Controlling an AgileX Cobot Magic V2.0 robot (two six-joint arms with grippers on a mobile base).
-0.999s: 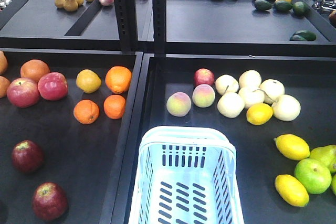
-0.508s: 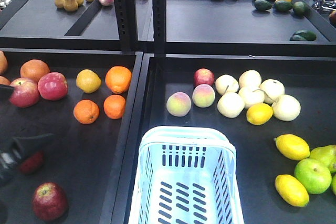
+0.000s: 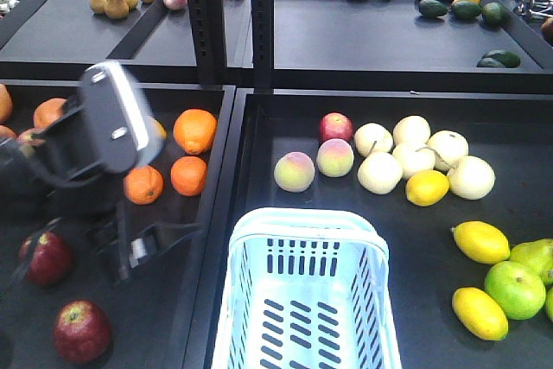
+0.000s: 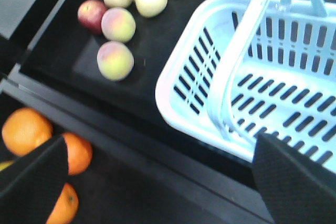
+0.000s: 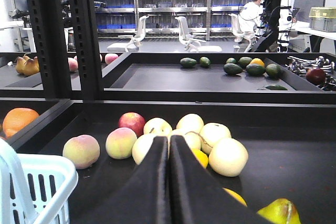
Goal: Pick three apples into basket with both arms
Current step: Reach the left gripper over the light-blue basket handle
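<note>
Left arm (image 3: 99,140) was a blur, half-hiding an orange (image 3: 45,110) at 9 o'clock. Wrist cams showed left gripper (image 4: 157,153) wide apart, empty; right gripper (image 5: 169,145) pinched together, empty.

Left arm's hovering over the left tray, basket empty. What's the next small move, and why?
Probably lower the left gripper onto an orange: its jaws are open and empty, the basket holds nothing, and the wrist view faces oranges.
</note>
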